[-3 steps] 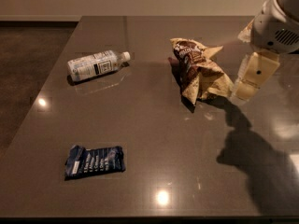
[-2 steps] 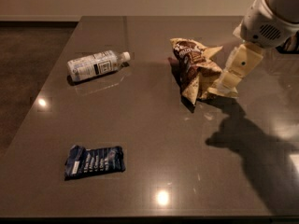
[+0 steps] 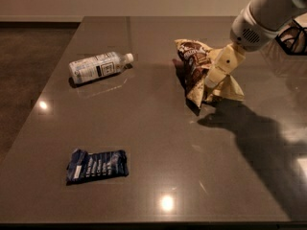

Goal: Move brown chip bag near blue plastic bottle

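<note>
Jaws hang over the crumpled, tan-edged brown chip bag (image 3: 192,61); open or closed, cannot tell.

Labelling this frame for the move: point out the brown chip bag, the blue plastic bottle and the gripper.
brown chip bag (image 3: 193,61), camera view, on its reddish-brown printed panel.
blue plastic bottle (image 3: 96,67), camera view, on its white label.
gripper (image 3: 213,78), camera view, near its tip, at the bag's right side.

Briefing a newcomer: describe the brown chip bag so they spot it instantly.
On the dark table, look right of centre, where the gripper reaches down. The brown chip bag lies there, crumpled tan-and-brown, unlike the pale blue plastic bottle and flat dark blue packet further left.
</note>
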Robot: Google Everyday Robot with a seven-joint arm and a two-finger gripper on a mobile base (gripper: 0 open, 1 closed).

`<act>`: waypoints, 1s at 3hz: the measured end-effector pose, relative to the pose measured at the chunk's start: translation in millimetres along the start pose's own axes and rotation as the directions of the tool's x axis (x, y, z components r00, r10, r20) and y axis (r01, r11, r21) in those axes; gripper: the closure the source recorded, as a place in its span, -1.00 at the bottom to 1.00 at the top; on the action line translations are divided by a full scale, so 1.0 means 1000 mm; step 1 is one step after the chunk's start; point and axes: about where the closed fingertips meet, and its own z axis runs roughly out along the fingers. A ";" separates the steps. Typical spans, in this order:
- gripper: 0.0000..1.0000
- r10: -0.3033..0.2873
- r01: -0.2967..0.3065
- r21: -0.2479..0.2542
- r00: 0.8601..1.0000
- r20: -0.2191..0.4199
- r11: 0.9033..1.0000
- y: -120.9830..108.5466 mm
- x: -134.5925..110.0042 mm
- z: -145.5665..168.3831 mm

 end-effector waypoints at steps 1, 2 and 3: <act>-1.00 0.047 -0.047 0.010 0.999 -0.016 0.999 -0.004 -0.004 0.021; -0.67 0.086 -0.086 0.007 0.996 -0.037 0.996 -0.003 -0.008 0.036; -0.20 0.109 -0.110 -0.007 0.993 -0.051 0.994 0.002 -0.016 0.046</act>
